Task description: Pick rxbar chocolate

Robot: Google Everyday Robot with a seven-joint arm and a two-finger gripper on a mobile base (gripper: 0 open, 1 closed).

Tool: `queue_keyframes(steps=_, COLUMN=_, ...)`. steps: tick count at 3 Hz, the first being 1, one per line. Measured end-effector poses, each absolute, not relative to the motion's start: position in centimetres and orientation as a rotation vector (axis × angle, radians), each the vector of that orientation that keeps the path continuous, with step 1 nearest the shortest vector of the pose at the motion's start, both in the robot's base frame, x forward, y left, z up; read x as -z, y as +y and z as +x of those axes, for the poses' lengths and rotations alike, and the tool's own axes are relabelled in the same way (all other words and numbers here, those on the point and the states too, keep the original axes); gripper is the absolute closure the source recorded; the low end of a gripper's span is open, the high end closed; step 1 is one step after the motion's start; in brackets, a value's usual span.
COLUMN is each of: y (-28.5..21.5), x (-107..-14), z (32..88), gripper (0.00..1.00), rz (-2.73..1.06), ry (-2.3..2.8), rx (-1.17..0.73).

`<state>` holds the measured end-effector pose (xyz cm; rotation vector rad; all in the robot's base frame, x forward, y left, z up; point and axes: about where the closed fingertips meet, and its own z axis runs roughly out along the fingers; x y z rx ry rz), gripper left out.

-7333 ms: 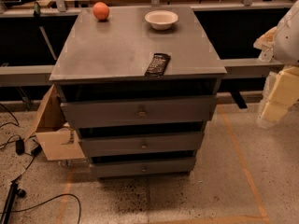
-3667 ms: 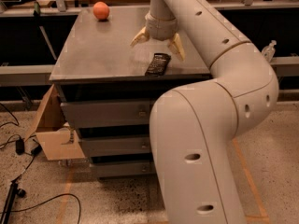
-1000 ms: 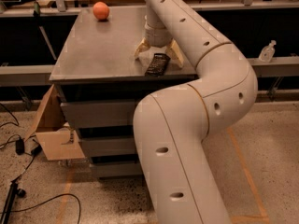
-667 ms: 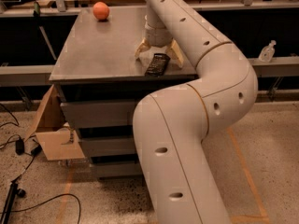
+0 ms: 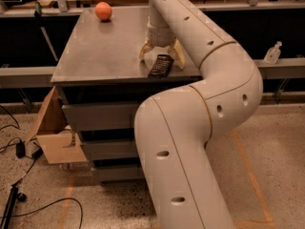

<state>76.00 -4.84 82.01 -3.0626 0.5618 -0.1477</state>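
Note:
The rxbar chocolate (image 5: 160, 66), a dark flat bar, lies near the front right edge of the grey cabinet top (image 5: 105, 46). My gripper (image 5: 162, 56) points down right over the bar's far end. Its pale fingers (image 5: 145, 50) are spread open, one on each side of the bar, low at the table surface. They are not closed on the bar. My large white arm (image 5: 190, 128) fills the right half of the view.
An orange ball (image 5: 103, 11) sits at the back left of the cabinet top. An open cardboard box (image 5: 52, 132) stands on the floor left of the drawers. Cables (image 5: 19, 151) lie on the floor at the left. A small bottle (image 5: 272, 54) stands at the far right.
The arm came in from the right and the gripper dropped over the bar. Over the last second it has hardly moved. The white bowl is now hidden behind the arm.

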Motion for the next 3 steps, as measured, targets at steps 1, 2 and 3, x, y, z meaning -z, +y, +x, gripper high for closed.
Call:
queue_keyframes(steps=1, y=-4.90, x=-82.12, z=75.96, gripper=0.42, rz=-3.063, ry=0.564, rx=0.148)
queue_keyframes(steps=2, y=-4.96, x=-82.30, z=75.90, gripper=0.43, rz=-3.063, ry=0.565, rx=0.149)
queue_keyframes(steps=3, y=-5.03, x=-82.44, z=75.85, gripper=0.44, rz=-3.063, ry=0.568, rx=0.150)
